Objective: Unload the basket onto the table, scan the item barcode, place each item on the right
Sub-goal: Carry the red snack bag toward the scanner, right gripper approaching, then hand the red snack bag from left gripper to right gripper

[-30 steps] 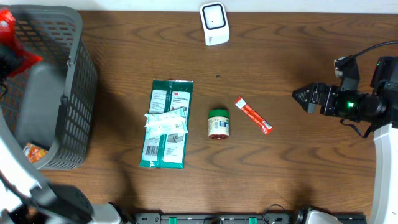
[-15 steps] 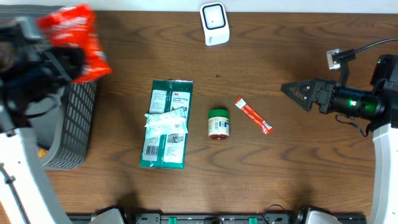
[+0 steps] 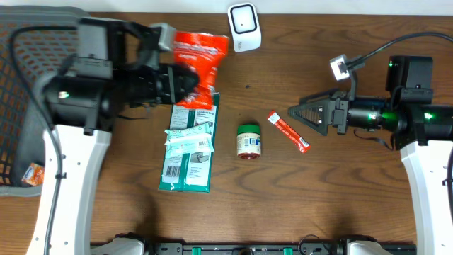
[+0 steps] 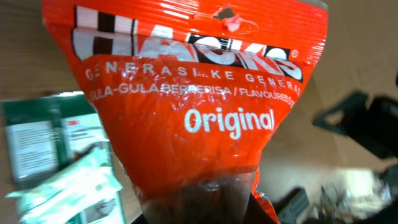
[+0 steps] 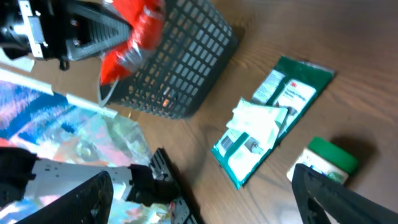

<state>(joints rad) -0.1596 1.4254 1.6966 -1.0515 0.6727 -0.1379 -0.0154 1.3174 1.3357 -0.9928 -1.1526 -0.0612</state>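
Note:
A red candy bag (image 3: 200, 60) printed "Original" hangs above the table, just left of the white barcode scanner (image 3: 244, 27). My left gripper (image 3: 177, 81) is shut on its lower end. In the left wrist view the red bag (image 4: 186, 99) fills the frame, pinched at the bottom by my left gripper (image 4: 199, 208). No barcode shows on the side facing that camera. My right gripper (image 3: 301, 113) stands open over the table, its tips close to a red sachet (image 3: 288, 131). In the right wrist view the fingers (image 5: 68, 199) are wide apart with nothing between them.
A green glove pack (image 3: 190, 142) with a small white packet on it lies under the bag. A green-lidded jar (image 3: 248, 140) stands beside the sachet. A grey basket (image 3: 28, 106) at the far left holds an orange item (image 3: 32, 173).
My left arm has lifted the red bag out of the basket and carried it right toward the scanner. My right gripper has moved left toward the red sachet.

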